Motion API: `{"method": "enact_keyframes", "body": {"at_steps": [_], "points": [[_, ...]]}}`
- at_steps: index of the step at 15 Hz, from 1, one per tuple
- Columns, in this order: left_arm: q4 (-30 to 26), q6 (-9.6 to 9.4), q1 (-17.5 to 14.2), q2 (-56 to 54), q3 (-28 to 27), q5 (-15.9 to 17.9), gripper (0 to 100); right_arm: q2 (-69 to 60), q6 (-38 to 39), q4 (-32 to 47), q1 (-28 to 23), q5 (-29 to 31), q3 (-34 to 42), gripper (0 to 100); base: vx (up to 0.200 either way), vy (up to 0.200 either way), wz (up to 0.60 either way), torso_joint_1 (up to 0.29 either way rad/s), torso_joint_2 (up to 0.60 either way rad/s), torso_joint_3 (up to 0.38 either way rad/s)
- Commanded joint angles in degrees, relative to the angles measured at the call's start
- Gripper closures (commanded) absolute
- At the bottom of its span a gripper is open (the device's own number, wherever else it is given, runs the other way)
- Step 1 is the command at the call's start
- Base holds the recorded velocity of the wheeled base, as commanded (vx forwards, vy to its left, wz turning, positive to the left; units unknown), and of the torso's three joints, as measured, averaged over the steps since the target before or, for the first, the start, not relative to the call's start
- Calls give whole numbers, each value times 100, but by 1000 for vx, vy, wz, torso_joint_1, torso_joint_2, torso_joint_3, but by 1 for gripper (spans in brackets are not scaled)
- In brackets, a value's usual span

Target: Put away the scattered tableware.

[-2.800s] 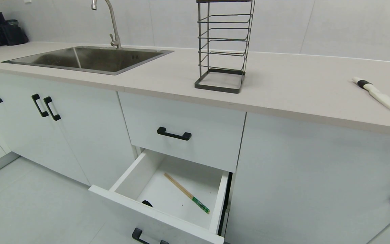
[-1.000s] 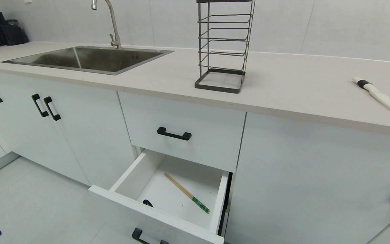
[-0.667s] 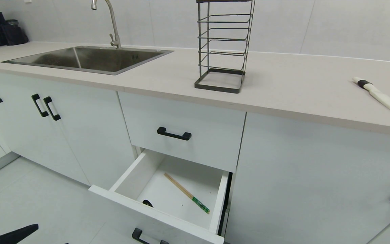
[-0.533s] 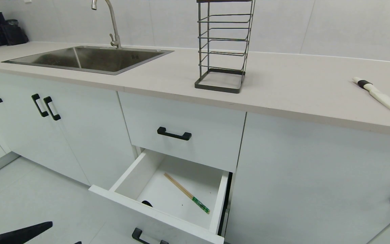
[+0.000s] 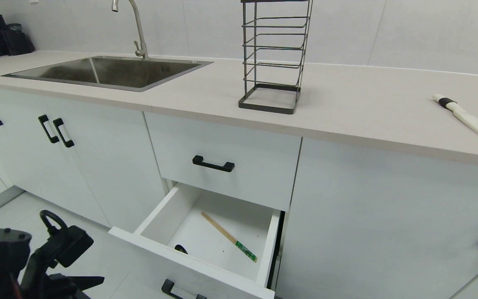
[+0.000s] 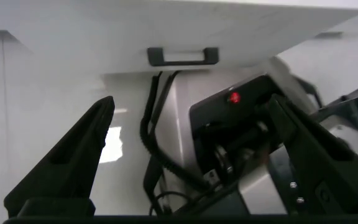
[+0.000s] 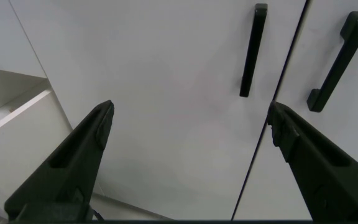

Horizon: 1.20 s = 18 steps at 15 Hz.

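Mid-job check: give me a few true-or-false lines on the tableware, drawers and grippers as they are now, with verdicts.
The chopsticks lie in the open drawer. True.
The knife is in that drawer too. False: it lies on the countertop, right of the wire rack.
The top drawer is pulled out. False: it is shut.
The left gripper is open, holding nothing. True.
The right gripper clamps something. False: it is open, facing cabinet handles.

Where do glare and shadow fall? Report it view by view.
Head view: a pale streak reflects in the sink; the open drawer is shaded toward its back. Left wrist view: a bright patch glares on the white surface beside the left tool. Right wrist view: even light, the right tool dark against the cabinet door.
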<state>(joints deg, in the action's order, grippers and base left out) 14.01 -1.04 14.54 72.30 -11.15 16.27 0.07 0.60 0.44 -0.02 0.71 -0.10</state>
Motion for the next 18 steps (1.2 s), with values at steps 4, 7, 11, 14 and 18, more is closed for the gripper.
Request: {"method": "enact_keyframes", "body": {"at_steps": [4,7,11,14,18], "points": [[753,-283,22,1242,-1,-300,0,10,2,0,2,0,1,0,0,0,0,0,0,0],[990,-617,22,1620,-115,-318,0,10,2,0,2,0,1,0,0,0,0,0,0,0],[1684,-626,-13,2174,-194,-388,0,10,2,0,2,0,1,0,0,0,0,0,0,0],[2124,-617,-39,2570,-203,-388,0,19,2,0,2,0,1,0,0,0,0,0,0,0],[2800,-600,-39,3000,-264,-379,0,10,2,0,2,0,1,0,0,0,0,0,0,0]]}}
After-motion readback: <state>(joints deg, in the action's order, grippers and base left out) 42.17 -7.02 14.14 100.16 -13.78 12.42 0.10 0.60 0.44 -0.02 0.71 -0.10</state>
